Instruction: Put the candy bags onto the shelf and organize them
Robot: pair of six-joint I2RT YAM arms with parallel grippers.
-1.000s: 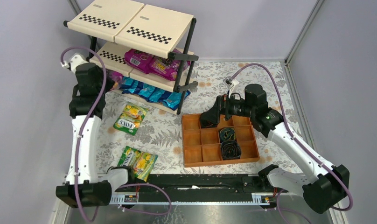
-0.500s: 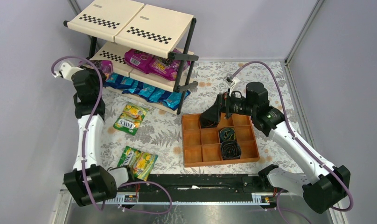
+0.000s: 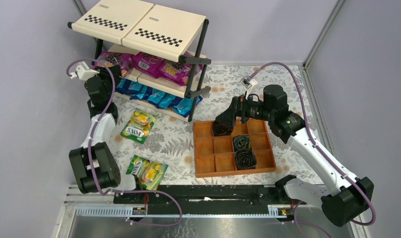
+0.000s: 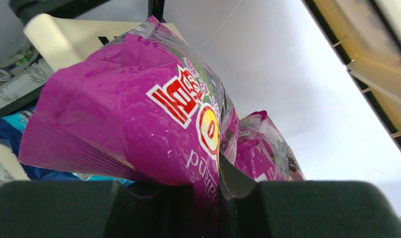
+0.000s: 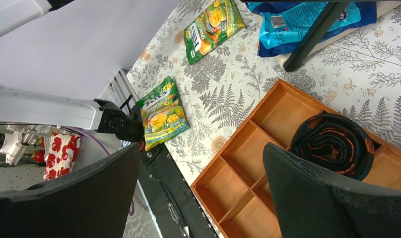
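As the left claw (image 4: 208,198) stands: at the left end of the shelf (image 3: 139,22), clamped on the lower edge of a purple bag (image 4: 154,114).
Bag from claw: straight ahead, with its long axis pointing into the middle tier.
Middle tier: other purple bags (image 3: 161,67) lie there, to the right of the held one.
Right claw (image 5: 201,148): jaws wide apart, holding nothing, over the tray (image 3: 204,146), well apart from the shelf.
Nearer arm: the left one, I judge; the move is to push the bag inward beside the others, then let go.
Not yet shelved: green-yellow bags (image 3: 138,125) on the table.
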